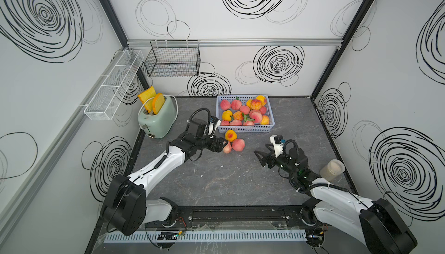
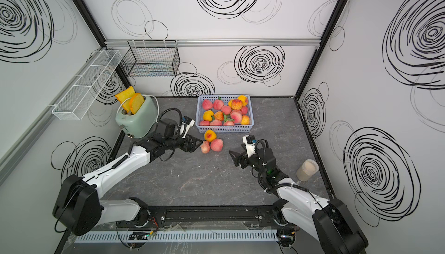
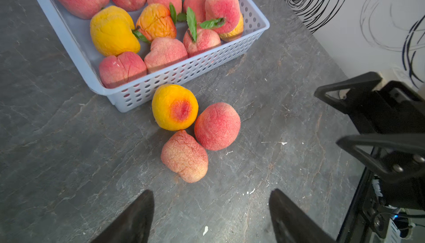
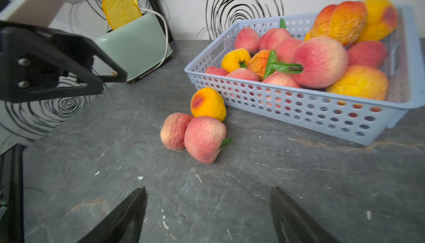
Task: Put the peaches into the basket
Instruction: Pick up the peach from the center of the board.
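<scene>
Three peaches lie together on the table just in front of the blue basket. They are a yellow-orange one, a pink one and a pale pink one. Several more peaches fill the basket. My left gripper is open at the left of the loose peaches. Its fingertips are just short of the pale pink one, with nothing between them. My right gripper stands open and empty to the right of the loose peaches, apart from them.
A mint-green toaster with two bread slices stands at the back left, behind the left arm. A lidded jar sits by the right edge. A black wire basket and a white mesh shelf hang on the walls.
</scene>
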Controlling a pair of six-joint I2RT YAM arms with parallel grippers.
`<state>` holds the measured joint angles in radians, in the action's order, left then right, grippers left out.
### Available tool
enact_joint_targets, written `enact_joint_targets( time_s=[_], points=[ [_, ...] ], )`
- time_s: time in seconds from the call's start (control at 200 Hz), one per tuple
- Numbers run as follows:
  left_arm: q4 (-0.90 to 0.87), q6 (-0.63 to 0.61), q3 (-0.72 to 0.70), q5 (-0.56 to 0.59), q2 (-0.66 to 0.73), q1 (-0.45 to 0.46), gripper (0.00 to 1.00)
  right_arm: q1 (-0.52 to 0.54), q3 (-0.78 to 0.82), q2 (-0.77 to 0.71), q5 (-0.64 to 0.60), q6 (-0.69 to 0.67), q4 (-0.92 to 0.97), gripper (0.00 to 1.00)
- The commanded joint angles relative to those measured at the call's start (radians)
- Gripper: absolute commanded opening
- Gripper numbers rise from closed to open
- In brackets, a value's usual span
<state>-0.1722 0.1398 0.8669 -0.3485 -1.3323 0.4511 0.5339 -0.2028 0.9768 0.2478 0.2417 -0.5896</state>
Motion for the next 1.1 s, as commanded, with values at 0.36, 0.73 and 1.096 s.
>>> enact_joint_targets(
  time_s=[0.36,0.73,1.096],
  points=[
    [0.178,0.073,-0.033,0.216,-0.190,0.100,0.84,0.206,-0.022,0.014,-0.105,-0.160,-0.048,0.86],
    [0.173,0.055,0.037,0.242,-0.323,0.100,0.85,0.231,-0.030,0.017,-0.127,-0.168,-0.048,0.86],
    [0.192,0.070,0.076,0.241,-0.399,0.092,0.78,0.243,-0.030,0.022,-0.125,-0.178,-0.055,0.86]
  ],
)
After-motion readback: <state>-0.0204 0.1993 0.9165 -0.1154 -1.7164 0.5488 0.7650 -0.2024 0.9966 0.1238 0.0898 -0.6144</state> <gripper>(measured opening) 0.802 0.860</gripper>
